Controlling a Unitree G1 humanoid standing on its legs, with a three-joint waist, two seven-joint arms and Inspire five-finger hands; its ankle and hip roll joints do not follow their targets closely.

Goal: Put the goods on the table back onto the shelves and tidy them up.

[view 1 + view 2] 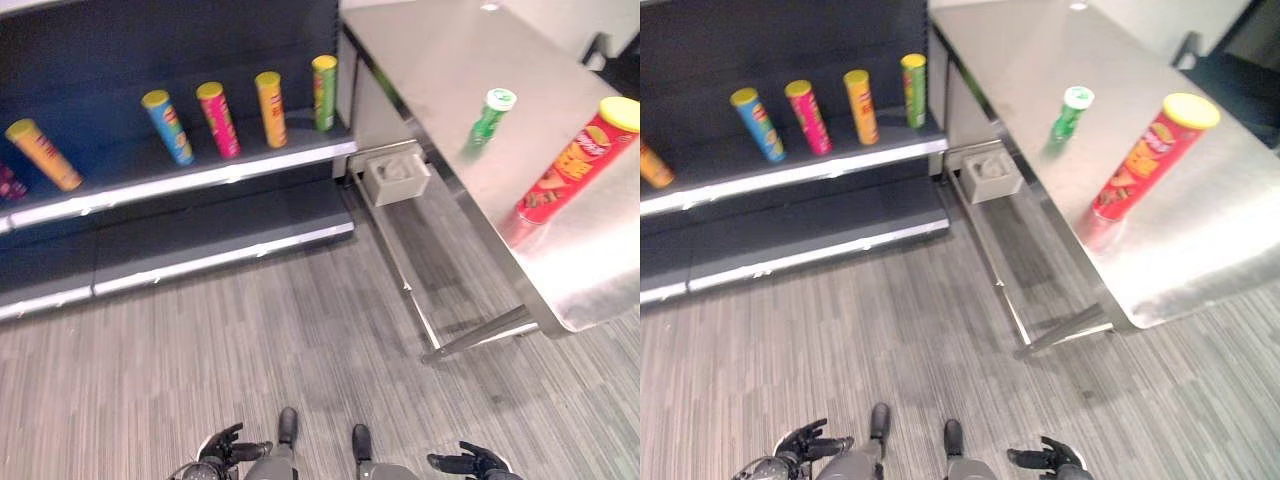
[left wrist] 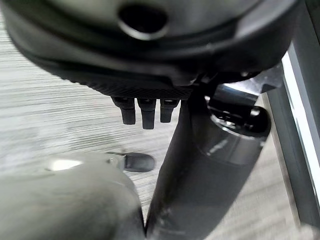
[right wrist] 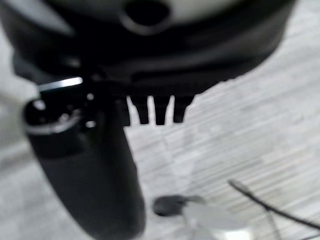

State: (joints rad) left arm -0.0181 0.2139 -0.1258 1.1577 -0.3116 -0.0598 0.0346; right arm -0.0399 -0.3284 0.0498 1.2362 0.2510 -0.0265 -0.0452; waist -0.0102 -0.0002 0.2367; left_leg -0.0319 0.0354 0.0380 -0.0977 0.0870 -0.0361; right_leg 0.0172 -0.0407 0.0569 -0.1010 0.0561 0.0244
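So there are two things on the steel surface (image 1: 470, 40) over on the right: a tall red can with a yellow lid (image 1: 570, 165) standing near the front part, and a small green bottle with a white cap (image 1: 488, 117) a bit further back, well apart from the can. Both upright and nobody's touching them. On the upper shelf (image 1: 190, 180) to the left there's a row of cans standing: a purple one at the far left, then orange, blue (image 1: 168, 127), pink (image 1: 218, 120), another orange (image 1: 271, 109) and a green one (image 1: 324, 92) at the right end. The lower shelf (image 1: 200, 255) sits below it. A little grey box (image 1: 397, 178) is fixed to the surface's frame just beside the shelf end. The left hand (image 1: 222, 445) and right hand (image 1: 465, 462) both hang low over the striped floor (image 1: 300, 340), fingers loosely spread, holding nothing.
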